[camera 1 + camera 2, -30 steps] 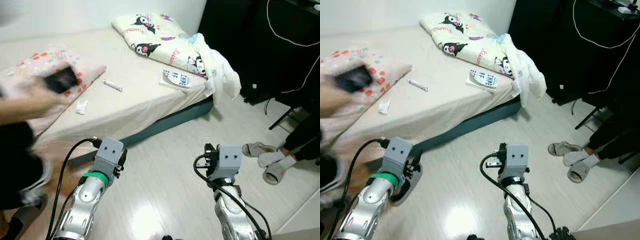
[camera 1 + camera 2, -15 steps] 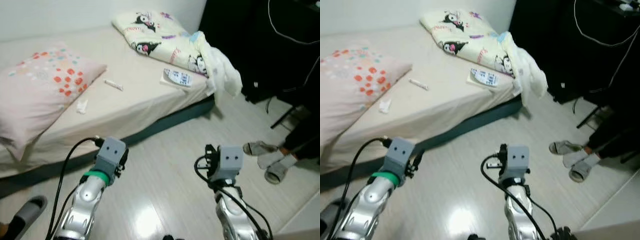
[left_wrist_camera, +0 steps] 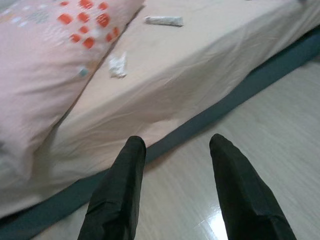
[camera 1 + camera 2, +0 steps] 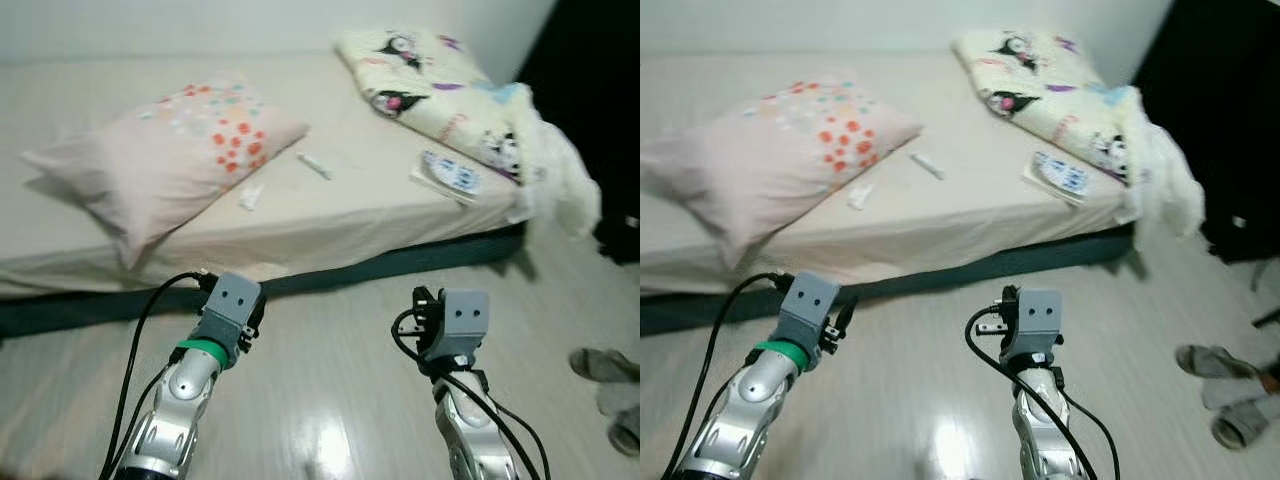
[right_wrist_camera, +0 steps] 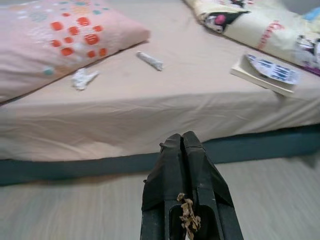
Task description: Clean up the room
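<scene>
A bed lies ahead with a pink dotted pillow on it. Beside the pillow are a crumpled tissue and a small white tube. Further right rests a flat book or box, below a cartoon-print blanket. My left gripper is open and empty, held over the floor short of the bed's edge, pointing toward the tissue. Also short of the bed is my right gripper, shut, with the tube straight beyond it.
A white cloth hangs off the bed's right corner. Grey slippers and a person's foot are on the floor at far right. Pale wood floor runs between me and the bed's dark base.
The camera has swung left, so the bed now spans the view. A person's arm with a dark object, seen at left a second ago, has left. Both grippers have swung with the camera.
</scene>
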You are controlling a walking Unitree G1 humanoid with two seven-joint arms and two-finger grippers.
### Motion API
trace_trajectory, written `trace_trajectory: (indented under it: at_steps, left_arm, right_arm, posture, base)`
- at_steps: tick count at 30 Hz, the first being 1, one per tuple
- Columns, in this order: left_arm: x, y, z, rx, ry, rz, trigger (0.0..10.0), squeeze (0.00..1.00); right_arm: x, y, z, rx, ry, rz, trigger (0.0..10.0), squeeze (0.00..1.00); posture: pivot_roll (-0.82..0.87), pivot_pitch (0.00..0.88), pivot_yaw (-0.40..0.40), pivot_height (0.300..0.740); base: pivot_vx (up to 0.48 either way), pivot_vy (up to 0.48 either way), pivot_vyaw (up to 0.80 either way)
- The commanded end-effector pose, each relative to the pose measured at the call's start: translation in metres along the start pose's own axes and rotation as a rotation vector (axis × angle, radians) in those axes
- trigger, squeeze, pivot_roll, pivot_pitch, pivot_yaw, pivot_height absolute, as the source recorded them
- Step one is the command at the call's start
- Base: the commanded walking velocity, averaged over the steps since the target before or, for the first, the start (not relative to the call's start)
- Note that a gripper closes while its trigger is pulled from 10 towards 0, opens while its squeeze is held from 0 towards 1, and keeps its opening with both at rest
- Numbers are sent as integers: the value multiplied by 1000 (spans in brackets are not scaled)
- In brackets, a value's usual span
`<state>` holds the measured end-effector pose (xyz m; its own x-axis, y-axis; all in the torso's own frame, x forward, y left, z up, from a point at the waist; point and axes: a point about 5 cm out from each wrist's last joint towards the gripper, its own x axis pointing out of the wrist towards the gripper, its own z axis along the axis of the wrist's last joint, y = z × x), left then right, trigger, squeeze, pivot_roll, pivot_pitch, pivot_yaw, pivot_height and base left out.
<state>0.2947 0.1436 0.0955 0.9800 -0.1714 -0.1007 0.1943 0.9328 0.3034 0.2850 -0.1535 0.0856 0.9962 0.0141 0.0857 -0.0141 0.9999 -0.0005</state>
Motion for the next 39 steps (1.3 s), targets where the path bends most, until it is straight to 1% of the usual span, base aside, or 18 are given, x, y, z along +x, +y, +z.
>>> trace_trajectory:
  at_steps: [1,9,11,17,39]
  left_arm:
    - [-2,-6,-6,-4,18,-19,10000,0]
    - [0,-10,-4,-9,-1,-37,10000,0]
    - [1,-14,-2,-2,-16,-47,10000,0]
    - [3,-17,0,-5,-22,-53,10000,0]
    - [5,-15,0,2,-29,-56,10000,0]
  right_arm:
    - [-5,-3,-4,6,23,-14,10000,0]
    - [-5,-3,-3,36,13,-21,10000,0]
    - [-6,-3,-3,26,16,-20,10000,0]
    - [-6,-4,-4,10,23,-19,10000,0]
    - [-5,-4,-7,13,36,-20,10000,0]
  posture:
    - [75,120,-43,740]
    - [69,120,-43,740]
    - [62,121,-42,740]
    - [62,121,-42,740]
    - [58,110,-35,740]
  base:
    - [0,0,775]
    - [0,0,88]
    - [472,0,0]
    - [472,0,0]
    - [415,0,0]
